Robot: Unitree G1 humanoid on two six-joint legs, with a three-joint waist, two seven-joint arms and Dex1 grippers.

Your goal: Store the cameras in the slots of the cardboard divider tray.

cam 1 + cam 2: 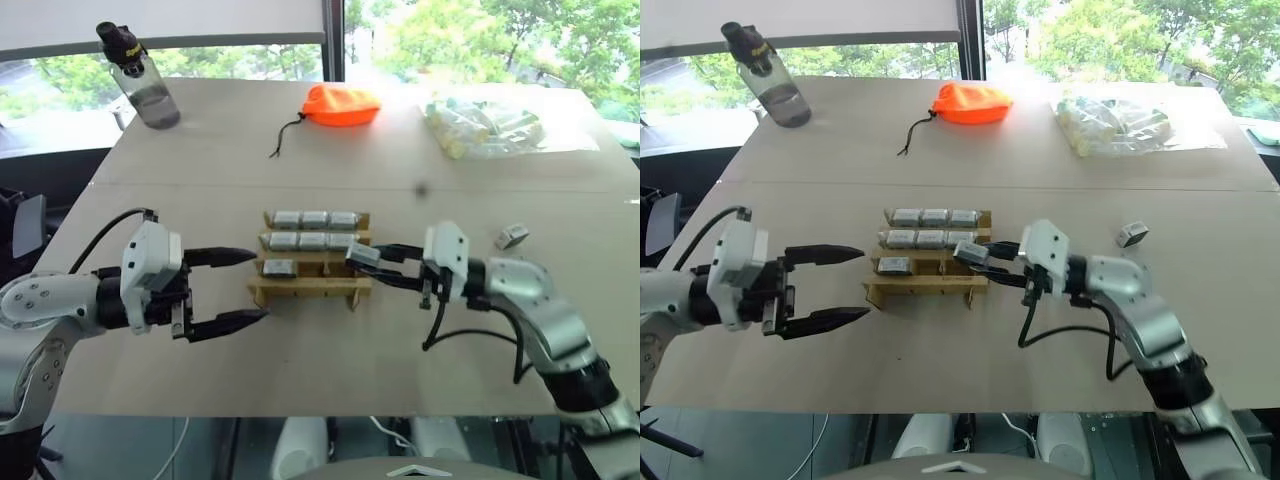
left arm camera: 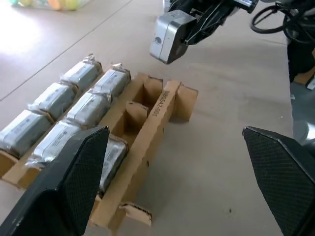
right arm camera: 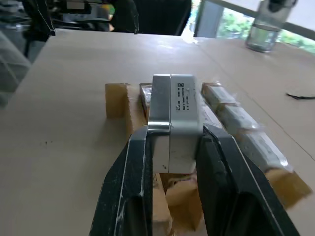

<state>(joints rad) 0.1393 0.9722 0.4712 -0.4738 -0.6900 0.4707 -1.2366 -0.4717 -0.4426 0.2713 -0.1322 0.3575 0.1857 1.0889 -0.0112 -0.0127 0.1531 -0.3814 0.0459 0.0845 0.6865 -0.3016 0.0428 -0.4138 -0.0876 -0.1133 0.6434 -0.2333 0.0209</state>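
The cardboard divider tray sits at the middle of the table. Its back and middle rows each hold three wrapped cameras, and one more lies in the front row's left slot. My right gripper is shut on a silver-grey camera, held level just above the tray's front right corner. My left gripper stands open just left of the tray, with nothing between its fingers. Another loose camera lies on the table to the right.
At the back of the table stand a water bottle on the left, an orange fabric pouch with a black cord in the middle, and a clear plastic bag of coloured balls on the right. The table's front edge runs just below both arms.
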